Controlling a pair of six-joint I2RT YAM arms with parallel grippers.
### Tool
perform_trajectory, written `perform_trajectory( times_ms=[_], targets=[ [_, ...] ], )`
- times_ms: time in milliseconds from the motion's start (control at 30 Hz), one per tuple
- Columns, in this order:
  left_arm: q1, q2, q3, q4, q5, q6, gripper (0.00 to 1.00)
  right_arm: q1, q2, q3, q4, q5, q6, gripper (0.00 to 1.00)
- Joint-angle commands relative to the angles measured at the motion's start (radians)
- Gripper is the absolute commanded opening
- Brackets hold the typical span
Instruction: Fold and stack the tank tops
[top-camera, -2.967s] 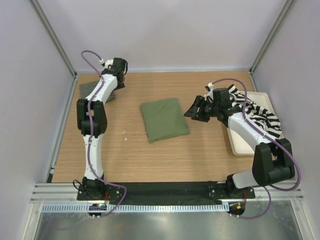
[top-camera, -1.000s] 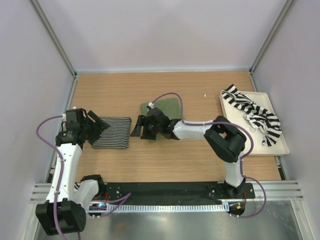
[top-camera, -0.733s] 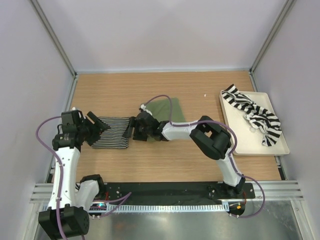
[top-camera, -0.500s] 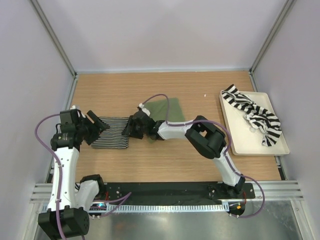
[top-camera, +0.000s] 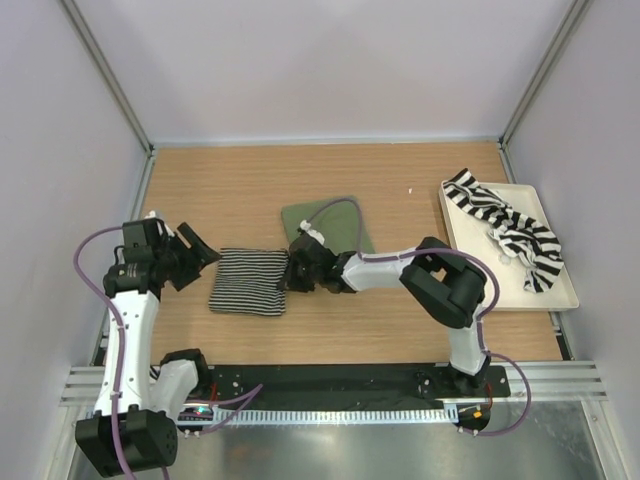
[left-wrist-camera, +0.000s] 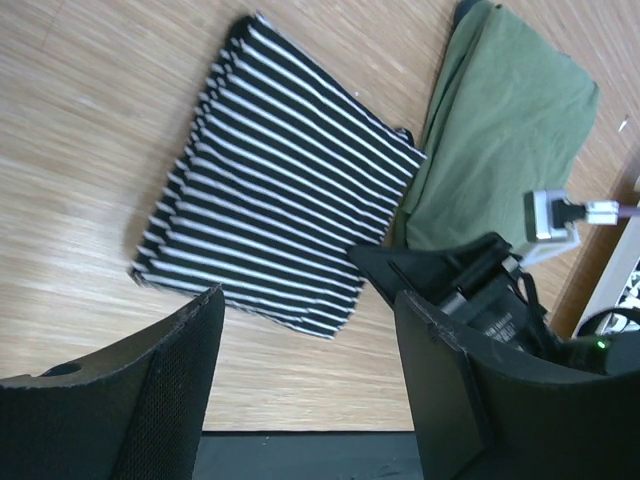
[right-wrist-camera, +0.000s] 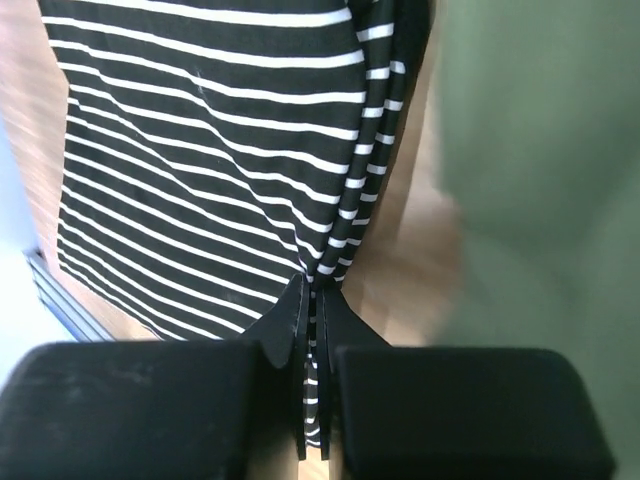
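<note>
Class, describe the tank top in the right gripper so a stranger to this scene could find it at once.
On the wooden table, look left of the folded olive green tank top. The flat rectangle there, pinched by the right gripper, is the pinstriped tank top: fine black-and-white lines, unlike the broad-striped top on the tray.

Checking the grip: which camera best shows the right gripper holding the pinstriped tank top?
The right wrist view: the right gripper is shut on the edge of the pinstriped tank top. The top view shows them touching, but small; the left wrist view hides the pinch.
</note>
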Motion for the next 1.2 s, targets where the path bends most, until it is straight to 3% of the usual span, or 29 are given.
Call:
perform_trajectory(
  times_ms=[0, 100, 167, 200, 300, 533, 667, 867, 967, 1167],
  targets=[
    [-0.024, 0.020, -0.019, 0.027, 0.016, 0.000, 0.70, -0.015, -0.131, -0.070, -0.078, -0.047, -0.104, 0.01],
    [-0.082, 0.043, -0.044, 0.059, 0.004, -0.037, 0.70, -0.018, -0.172, -0.078, -0.182, -0.087, -0.188, 0.03],
    [-0.121, 0.054, -0.076, 0.091, -0.028, -0.081, 0.70, -0.025, -0.186, -0.082, -0.233, -0.102, -0.224, 0.11],
    [-0.151, 0.054, -0.106, 0.103, -0.041, -0.098, 0.70, -0.035, -0.195, -0.084, -0.247, -0.110, -0.247, 0.29],
    [-0.187, 0.037, -0.195, 0.159, -0.073, -0.166, 0.70, -0.048, -0.217, -0.104, -0.239, -0.133, -0.259, 0.52],
    [-0.208, 0.003, -0.301, 0.234, -0.192, -0.267, 0.66, -0.048, -0.203, -0.111, -0.226, -0.134, -0.247, 0.64],
    [-0.207, 0.020, -0.320, 0.238, -0.243, -0.291, 0.68, -0.048, -0.160, -0.108, -0.157, -0.184, -0.221, 0.64],
    [-0.205, 0.060, -0.421, 0.344, -0.260, -0.339, 0.70, -0.048, -0.111, -0.085, -0.129, -0.170, -0.195, 0.55],
    [-0.207, 0.081, -0.453, 0.409, -0.256, -0.347, 0.65, -0.048, -0.097, -0.084, -0.114, -0.159, -0.185, 0.53],
    [-0.207, 0.107, -0.499, 0.488, -0.246, -0.364, 0.44, -0.048, -0.079, -0.073, -0.112, -0.153, -0.175, 0.47]
  ],
)
